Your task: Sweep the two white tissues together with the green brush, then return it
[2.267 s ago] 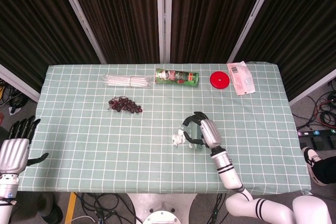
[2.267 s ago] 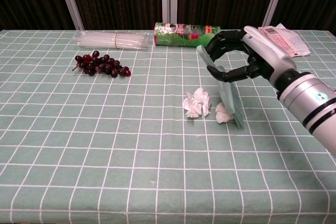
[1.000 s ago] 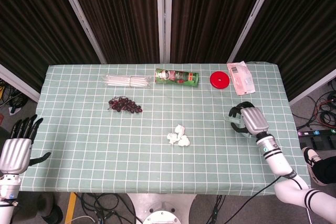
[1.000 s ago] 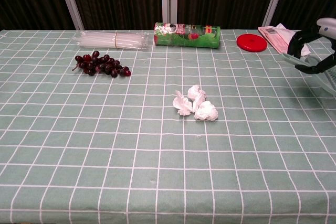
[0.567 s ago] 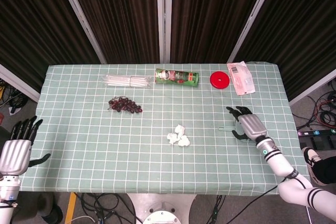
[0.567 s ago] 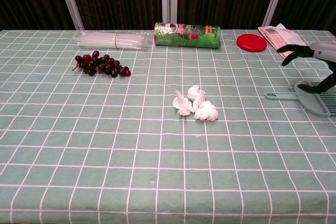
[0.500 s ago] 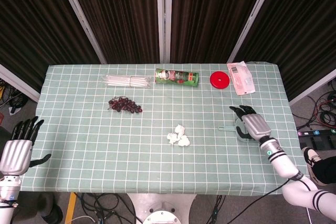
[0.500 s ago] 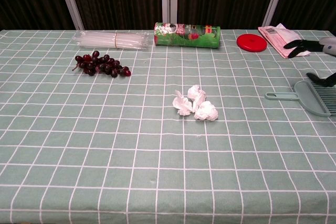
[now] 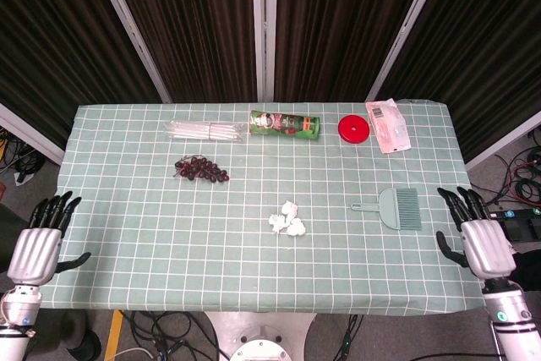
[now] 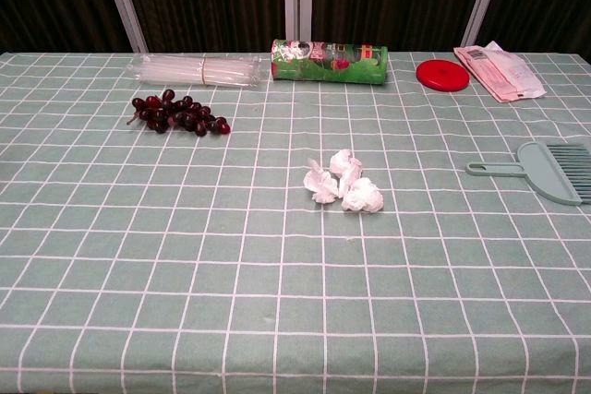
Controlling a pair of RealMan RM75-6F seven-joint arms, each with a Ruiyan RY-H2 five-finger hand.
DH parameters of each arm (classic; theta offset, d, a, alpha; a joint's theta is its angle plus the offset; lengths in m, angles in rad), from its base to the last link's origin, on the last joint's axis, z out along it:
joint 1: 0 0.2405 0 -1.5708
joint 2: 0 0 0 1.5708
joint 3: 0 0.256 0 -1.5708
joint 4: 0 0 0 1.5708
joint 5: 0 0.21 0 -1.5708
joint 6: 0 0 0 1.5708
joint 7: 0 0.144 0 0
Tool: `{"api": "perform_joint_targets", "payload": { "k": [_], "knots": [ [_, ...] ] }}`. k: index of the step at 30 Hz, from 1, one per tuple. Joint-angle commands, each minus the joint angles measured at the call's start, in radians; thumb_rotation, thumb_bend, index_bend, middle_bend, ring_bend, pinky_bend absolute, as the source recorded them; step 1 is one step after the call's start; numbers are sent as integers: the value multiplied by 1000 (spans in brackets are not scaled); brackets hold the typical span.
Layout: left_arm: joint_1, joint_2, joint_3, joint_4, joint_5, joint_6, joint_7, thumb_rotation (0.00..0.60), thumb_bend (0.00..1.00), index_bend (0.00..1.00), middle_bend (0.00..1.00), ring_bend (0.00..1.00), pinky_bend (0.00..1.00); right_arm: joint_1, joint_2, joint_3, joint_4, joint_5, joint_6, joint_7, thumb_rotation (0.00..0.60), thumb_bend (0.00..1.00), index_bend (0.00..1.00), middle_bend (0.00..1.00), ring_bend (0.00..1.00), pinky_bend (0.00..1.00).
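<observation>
2 tissues (image 9: 286,220) touching, green brush (image 9: 395,207) flat, handle toward them

Your left hand (image 9: 36,251) and right hand (image 9: 484,243) both hover off the table's sides, fingers spread, holding nothing.

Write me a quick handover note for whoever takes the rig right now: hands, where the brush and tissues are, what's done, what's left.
Left hand: empty, fingers apart, off the table's left edge.
Right hand: empty, fingers apart, off the right edge, clear of the brush.
Green brush: lying flat on the table's right side, handle pointing left.
White tissues: bunched together near the table's middle.
Done: tissues gathered, brush put down.
Left: seemingly nothing; just confirm the brush's spot is acceptable.
</observation>
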Motion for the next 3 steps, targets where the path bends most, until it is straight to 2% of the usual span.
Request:
{"api": "perform_joint_targets", "payload": {
  "k": [1,3],
  "knots": [
    [1,-4,-1,4,-2,2,1,600,0,72,7,0,34,-24,11,-10,-24,-23,27,-22,600,373,0,120,0,0],
    [-1,-6,-3,7,-2,0,-1,600,0,72,7,0,34,-28,10,-8,-31,-30,31,-25,600,374,0,122,0,0]
  ]
}}
